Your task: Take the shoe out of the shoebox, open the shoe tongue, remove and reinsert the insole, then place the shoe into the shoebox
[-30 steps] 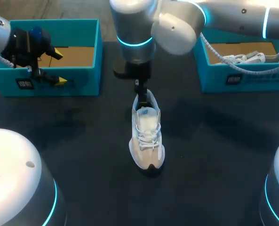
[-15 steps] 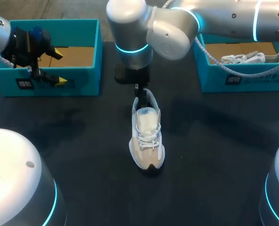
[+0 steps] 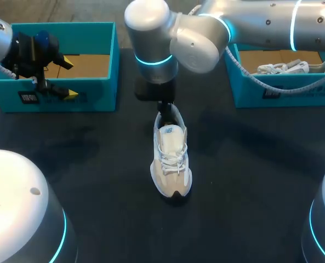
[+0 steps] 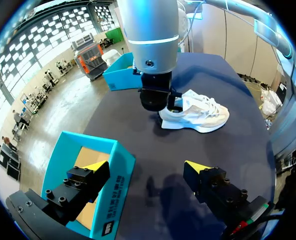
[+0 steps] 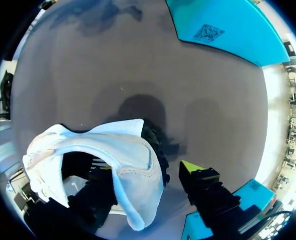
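1. Two grippers are in view. Nearest the right gripper (image 5: 147, 169) is the heel of the white shoe (image 5: 88, 160). One finger (image 5: 200, 185) stands outside the heel. The other reaches down inside the collar and is mostly hidden by the shoe's wall. The jaws are spread wide, and a strip of table (image 5: 138, 75) shows between the outer finger and the heel, so they have no hold on the shoe.
2. The left gripper (image 4: 147, 167) also has its jaws spread fully apart and holds nothing. The front wall of the left shoebox (image 4: 113, 185) runs between its fingers, one over the box's cardboard floor and the other over the table.
3. Well ahead of the left jaws, the shoe stands on its sole on the table, outside both boxes. The right arm (image 4: 150, 45) comes down at the heel, and its dark housing hides the fingertips from this side.
4. From above, the shoe's tongue and laces face up, but the insole cannot be made out.
5. Farthest off, beyond the right arm, the right shoebox (image 3: 283, 90) holds a second shoe (image 3: 285, 68), partly hidden by a cable (image 3: 250, 68).
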